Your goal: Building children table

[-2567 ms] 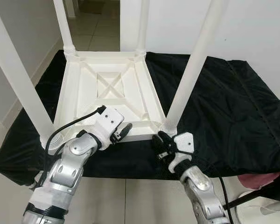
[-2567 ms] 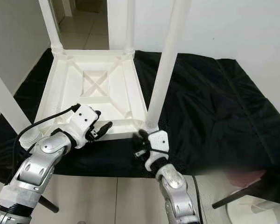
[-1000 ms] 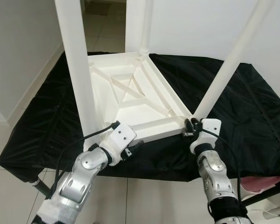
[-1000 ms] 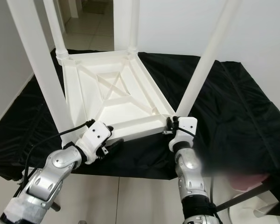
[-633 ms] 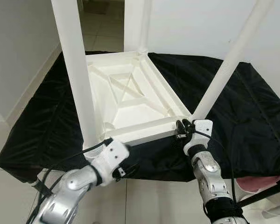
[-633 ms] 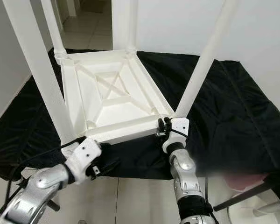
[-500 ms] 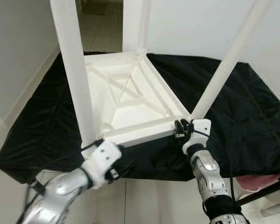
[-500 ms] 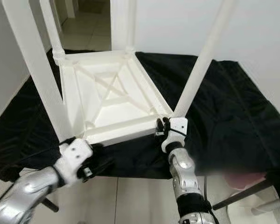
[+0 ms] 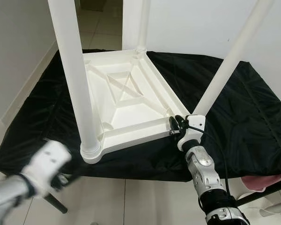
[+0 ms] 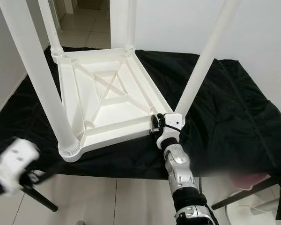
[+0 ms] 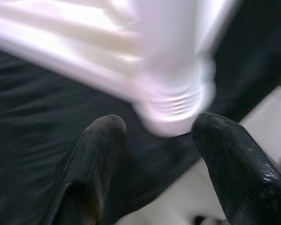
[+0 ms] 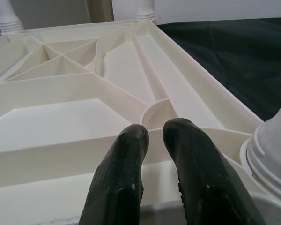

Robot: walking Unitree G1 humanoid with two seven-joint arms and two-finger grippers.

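Left gripper pulled back off the table, released, blurred above the surface edge, right gripper still resting at table rim.

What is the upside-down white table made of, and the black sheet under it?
The upside-down white table looks like moulded plastic: smooth, slightly glossy, with ribs across its underside. The black sheet looks like thin synthetic cloth, wrinkled with a faint sheen.

Black cloth, tiled floor, white wall.
I see the black cloth draping the desk; pale floor tiles stretch toward 12 o'clock, white wall behind.
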